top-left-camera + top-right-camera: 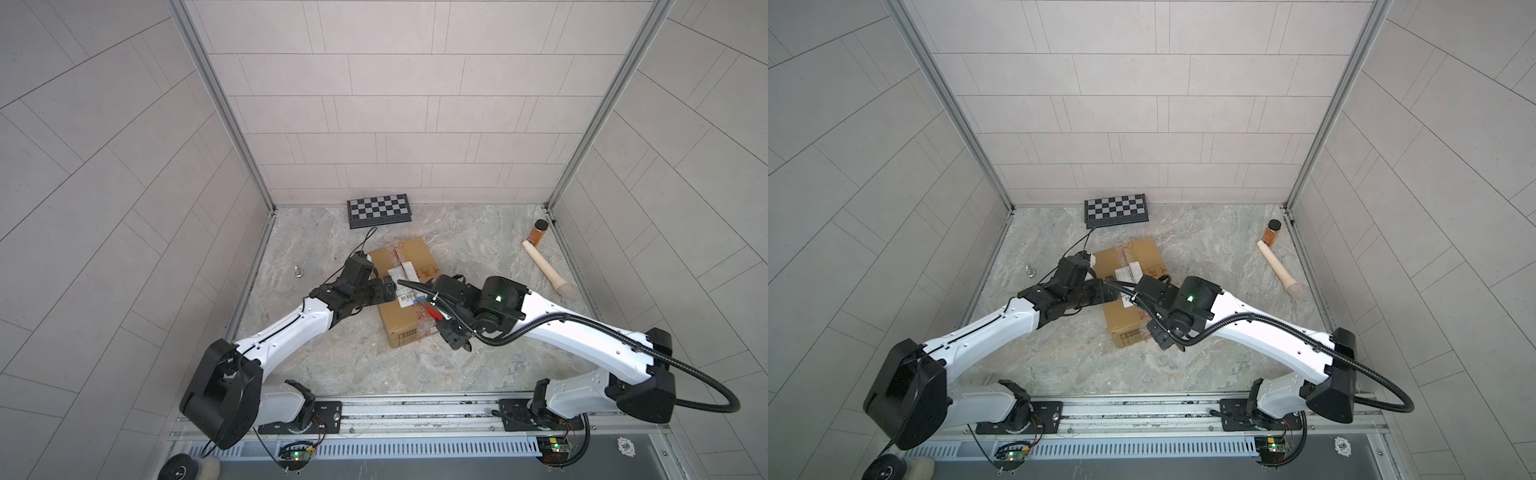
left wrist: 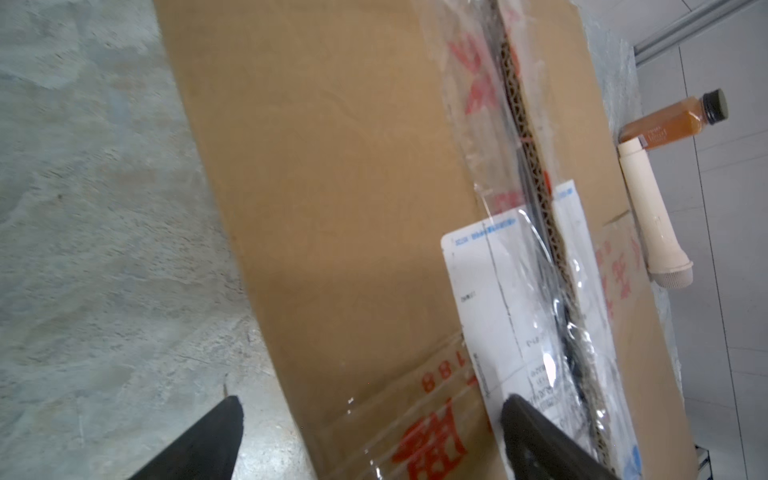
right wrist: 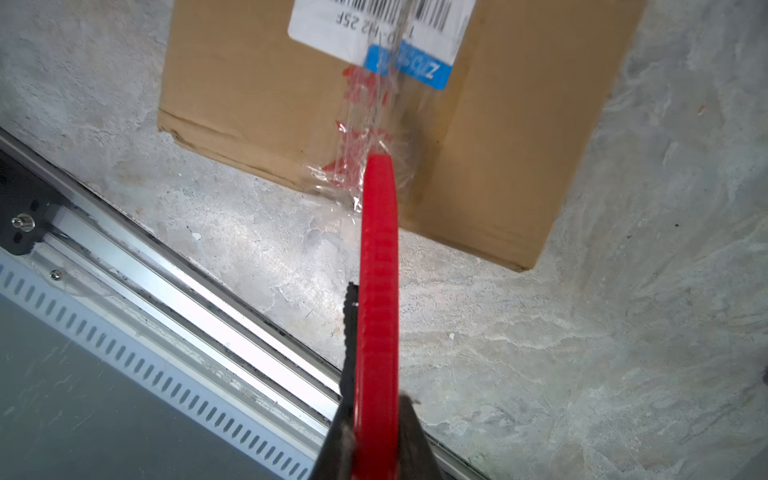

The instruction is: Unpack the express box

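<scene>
Brown corrugated cardboard is what the express box [image 1: 405,322] is made of. It lies skewed in the middle of the desk [image 1: 374,374], between my two arms. A white label [image 2: 486,299] sits across its top seam, clear tape [image 3: 370,124] runs over red characters, and a barcode is printed on the near end. From my left wrist the seam reads as a dark gap with fluted board edge showing.

My left hand [image 2: 370,401] is spread wide at the box's left edge, with one finger over the label and the other out over the desk. My right hand [image 3: 376,440] is pinching a red tool [image 3: 379,270] (its tip is at the crumpled tape close to the box's near edge).

Bare desk runs from there to the rail [image 3: 166,270]. A checkered board case [image 1: 379,210] sits by the back wall. An amber bottle [image 1: 539,235] and a wooden stick [image 1: 546,268] lie close together to the right, and a small metal piece [image 1: 298,271] lies to the left.
</scene>
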`<state>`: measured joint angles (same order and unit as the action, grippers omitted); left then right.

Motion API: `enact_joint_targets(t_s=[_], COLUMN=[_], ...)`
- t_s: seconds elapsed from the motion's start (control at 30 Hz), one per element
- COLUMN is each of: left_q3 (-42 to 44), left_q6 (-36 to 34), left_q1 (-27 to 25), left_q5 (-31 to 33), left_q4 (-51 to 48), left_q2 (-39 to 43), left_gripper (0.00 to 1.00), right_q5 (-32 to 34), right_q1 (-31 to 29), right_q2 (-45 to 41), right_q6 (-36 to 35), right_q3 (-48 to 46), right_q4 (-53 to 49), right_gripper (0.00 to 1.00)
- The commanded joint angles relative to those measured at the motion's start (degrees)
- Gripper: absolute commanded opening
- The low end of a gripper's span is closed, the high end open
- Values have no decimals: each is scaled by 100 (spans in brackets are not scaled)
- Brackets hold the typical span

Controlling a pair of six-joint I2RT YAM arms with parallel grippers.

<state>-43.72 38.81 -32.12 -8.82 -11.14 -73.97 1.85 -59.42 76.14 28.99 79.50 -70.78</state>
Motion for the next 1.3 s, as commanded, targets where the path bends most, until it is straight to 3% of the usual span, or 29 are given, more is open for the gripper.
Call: enact_joint_targets(t_s=[0.0,0.17,0.37,0.6,0.77,1.27], left_q3=[429,687,778,265,295,300], left_q6=[217,348,433,246,488,971], left_q1=[-168,-216,-222,-217,-224,-831], left_q5=[219,405,365,303,128,276], left_q4=[-407,-422,-196,-748,-721,-571], left_q2=[9,221,378,977,1119,519], left_gripper=[100,100,100,100,100,100], right_q5=[604,832,447,-34,-258,-501], right_q1=[-5,-9,-47,-62,-105,-158], right_q2=[-602,-515,-51,441,634,1184], right_q6=[314,309,377,556,645,546], right_q3=[271,1025,1235,1556,1643,1846], right_q4=[-292,-704,-989,-1584,-1822,-2119], right_gripper=[0,0,0,0,0,0])
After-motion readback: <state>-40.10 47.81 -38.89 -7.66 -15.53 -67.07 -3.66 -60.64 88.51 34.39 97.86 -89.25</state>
